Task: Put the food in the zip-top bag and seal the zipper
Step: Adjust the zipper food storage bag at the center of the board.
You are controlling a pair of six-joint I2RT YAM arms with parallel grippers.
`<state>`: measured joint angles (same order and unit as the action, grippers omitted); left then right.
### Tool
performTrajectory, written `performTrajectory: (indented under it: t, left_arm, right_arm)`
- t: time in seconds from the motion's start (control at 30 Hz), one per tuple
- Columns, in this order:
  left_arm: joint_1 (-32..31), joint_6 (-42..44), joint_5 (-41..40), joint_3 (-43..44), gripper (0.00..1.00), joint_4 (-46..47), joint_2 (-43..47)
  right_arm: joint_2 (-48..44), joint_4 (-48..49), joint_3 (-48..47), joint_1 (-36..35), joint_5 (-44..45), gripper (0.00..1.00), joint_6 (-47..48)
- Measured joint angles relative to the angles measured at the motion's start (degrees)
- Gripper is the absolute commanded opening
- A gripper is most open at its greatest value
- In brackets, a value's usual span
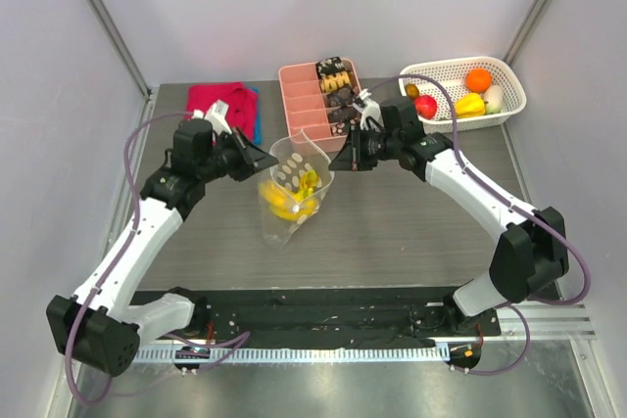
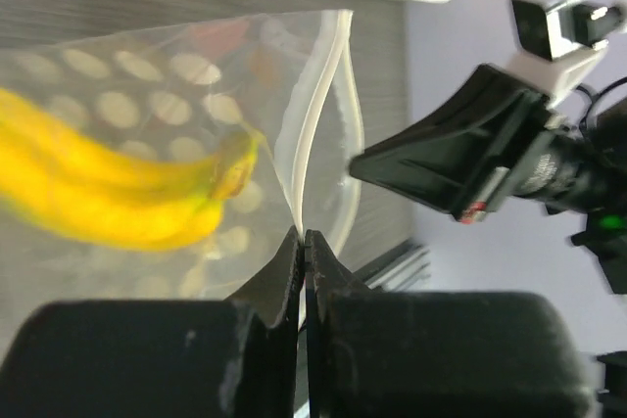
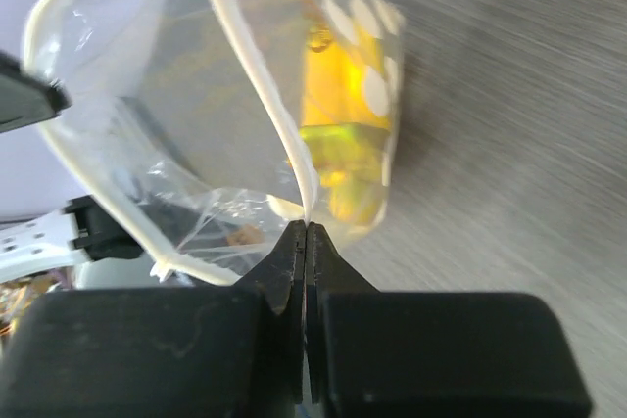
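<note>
The clear zip-top bag [image 1: 291, 193] with white oval dots hangs above the table between both arms, mouth up and open. Yellow bananas [image 1: 286, 201] lie inside it; they also show in the left wrist view [image 2: 108, 193] and, blurred, in the right wrist view [image 3: 343, 134]. My left gripper [image 1: 272, 160] is shut on the pale zipper strip [image 2: 318, 115] at the bag's left side. My right gripper [image 1: 335, 164] is shut on the zipper strip [image 3: 260, 95] at the right side. A red apple [image 1: 425, 106], an orange [image 1: 478, 79], a yellow pepper [image 1: 469, 105] and a white piece [image 1: 494, 98] lie in the basket.
A white mesh basket [image 1: 509, 75] stands at the back right. A pink divided tray [image 1: 297, 95] with dark snacks sits at the back middle. A red and blue cloth [image 1: 220, 100] lies at the back left. A black strip runs along the table's near edge.
</note>
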<state>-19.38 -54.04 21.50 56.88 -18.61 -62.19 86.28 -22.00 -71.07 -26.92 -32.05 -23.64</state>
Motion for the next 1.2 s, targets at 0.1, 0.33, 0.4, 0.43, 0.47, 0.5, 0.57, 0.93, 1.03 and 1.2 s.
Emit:
performTrajectory:
  t: [0.1, 0.33, 0.4, 0.43, 0.47, 0.5, 0.57, 0.93, 1.03, 1.2]
  left_arm:
    - [0.0, 7.5, -0.9, 9.6, 0.0, -10.8, -2.8]
    - [0.0, 18.1, -0.8, 13.9, 0.0, -22.3, -1.3]
    - [0.0, 19.9, -1.1, 13.8, 0.0, -24.3, -1.5]
    - [0.0, 20.5, -1.2, 13.7, 0.0, -25.3, -1.9]
    - [0.0, 20.9, -1.2, 13.7, 0.0, -25.9, -2.5]
    - [0.0, 21.3, -1.2, 13.5, 0.0, -26.4, -3.5]
    - [0.0, 21.6, -1.0, 13.3, 0.0, -26.8, -5.7]
    - [0.1, 21.1, 2.0, 15.5, 0.0, -26.4, -12.5]
    - [0.2, 21.0, 2.4, 16.0, 0.0, -26.4, -12.5]
    - [0.4, 21.0, 2.6, 16.5, 0.0, -26.3, -12.6]
  right_arm:
    - [-0.7, 1.4, -0.8, -1.7, -2.4, 0.01, -3.3]
    - [-0.8, 4.6, -6.4, -6.9, -6.9, 0.01, -9.6]
    - [-0.8, 4.8, -6.5, -6.8, -6.7, 0.01, -9.2]
    - [-0.7, 4.4, -6.4, -6.5, -6.2, 0.01, -8.7]
    - [-0.5, 3.9, -6.4, -6.2, -5.7, 0.01, -8.1]
    - [-0.3, 3.2, -6.3, -5.8, -5.0, 0.01, -7.4]
    - [0.3, 1.3, -6.2, -5.0, -3.3, 0.05, -5.5]
    - [1.7, -10.9, -11.4, 5.5, 3.3, 1.0, 5.7]
    - [3.1, -12.1, -16.2, 14.4, 2.8, 1.0, 8.7]
    - [11.6, -13.4, -29.4, 28.8, 5.6, 1.0, 15.2]
